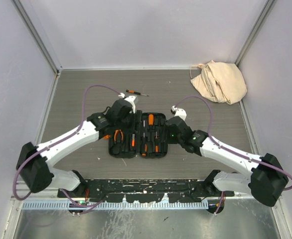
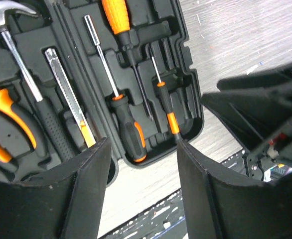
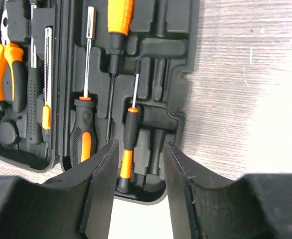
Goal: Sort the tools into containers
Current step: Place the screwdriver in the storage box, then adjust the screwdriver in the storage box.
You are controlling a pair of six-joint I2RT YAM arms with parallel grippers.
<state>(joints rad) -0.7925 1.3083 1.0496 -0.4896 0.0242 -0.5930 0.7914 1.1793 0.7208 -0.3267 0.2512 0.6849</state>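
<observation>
The black tool case (image 1: 127, 152) lies open mid-table, with moulded slots holding orange-and-black pliers (image 1: 118, 135) and several screwdrivers (image 1: 150, 122). One small loose screwdriver (image 1: 137, 92) lies on the table behind the case. My left gripper (image 1: 131, 110) hovers near the middle of the case, and in the left wrist view it (image 2: 143, 144) is open and empty above the case (image 2: 198, 107). My right gripper (image 1: 176, 119) is at the case's right edge. In the right wrist view it (image 3: 141, 147) is open, and a thin black-and-orange screwdriver (image 3: 129, 134) lies in its slot below the gap.
A beige cloth bag (image 1: 219, 81) lies in the far right corner. Grey walls enclose the table on three sides. A black perforated rail (image 1: 146, 189) runs along the near edge. A hammer (image 2: 6, 17) and a utility knife (image 2: 66, 94) lie in the case.
</observation>
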